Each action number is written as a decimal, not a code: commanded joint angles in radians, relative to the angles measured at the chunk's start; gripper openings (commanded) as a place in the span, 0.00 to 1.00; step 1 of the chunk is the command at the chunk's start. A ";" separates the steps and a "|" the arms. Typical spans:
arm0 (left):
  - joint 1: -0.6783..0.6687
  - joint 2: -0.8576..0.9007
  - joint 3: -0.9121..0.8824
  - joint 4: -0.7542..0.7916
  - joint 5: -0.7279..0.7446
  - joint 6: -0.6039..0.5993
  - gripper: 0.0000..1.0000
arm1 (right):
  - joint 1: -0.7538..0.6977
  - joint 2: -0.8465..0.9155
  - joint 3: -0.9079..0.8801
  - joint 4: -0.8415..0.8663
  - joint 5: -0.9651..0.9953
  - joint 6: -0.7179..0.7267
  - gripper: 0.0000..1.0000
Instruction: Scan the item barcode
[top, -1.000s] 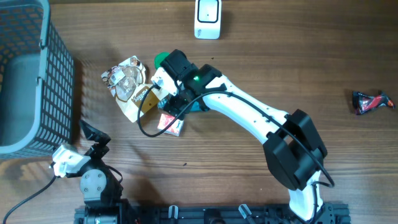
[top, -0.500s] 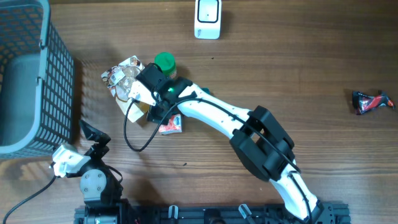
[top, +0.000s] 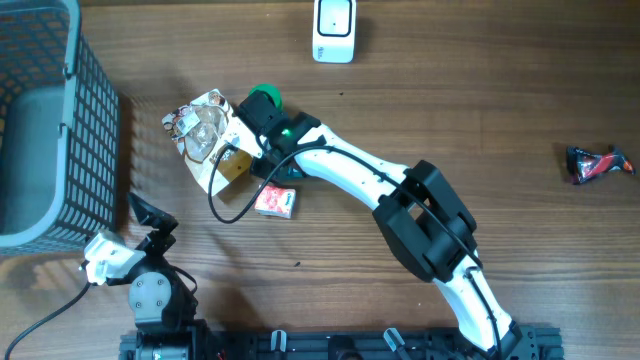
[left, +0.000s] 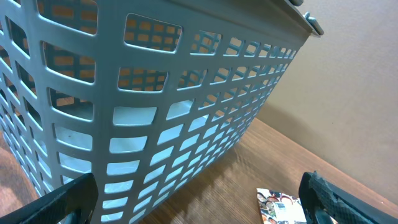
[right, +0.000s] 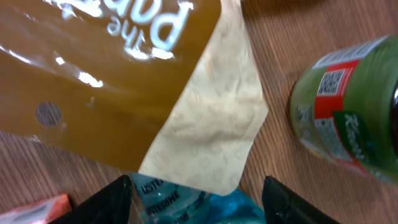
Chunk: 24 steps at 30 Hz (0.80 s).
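A blue Listerine pack (right: 199, 202) lies on the wood with one corner of a brown and cream snack bag (right: 205, 124) over it. My right gripper (right: 198, 208) straddles the pack, one finger on each side, with a small gap still showing at the right finger (right: 292, 202). From overhead, the right gripper (top: 280, 165) is low over the pile of items, with a sliver of the blue pack (top: 293, 172) visible. The white barcode scanner (top: 333, 30) stands at the table's far edge. My left gripper (left: 199, 208) is open and holds nothing, near the basket.
A green-capped bottle (top: 265, 97) lies just beyond the right gripper. A pink packet (top: 274, 202) sits on the near side. A printed snack bag (top: 205, 125) lies to the left. A grey mesh basket (top: 90, 130) fills the left edge. A dark wrapper (top: 598, 163) lies far right.
The right gripper swung left over the snack bag, then settled down around the blue pack, and its jaws have narrowed. The left arm has not moved.
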<state>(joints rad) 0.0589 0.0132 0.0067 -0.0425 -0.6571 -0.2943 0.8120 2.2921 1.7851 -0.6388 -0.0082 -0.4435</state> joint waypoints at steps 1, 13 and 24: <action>0.005 -0.006 -0.001 -0.007 -0.007 0.001 1.00 | -0.008 0.026 0.019 -0.029 -0.082 -0.002 0.70; 0.005 -0.006 -0.001 -0.007 -0.006 0.002 1.00 | -0.008 0.076 0.019 -0.050 -0.128 -0.029 0.63; 0.005 -0.006 -0.001 -0.007 -0.007 0.001 1.00 | -0.008 0.060 0.025 -0.052 -0.119 -0.017 0.35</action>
<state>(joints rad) 0.0589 0.0132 0.0067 -0.0425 -0.6571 -0.2943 0.8051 2.3329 1.7943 -0.6846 -0.1307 -0.4683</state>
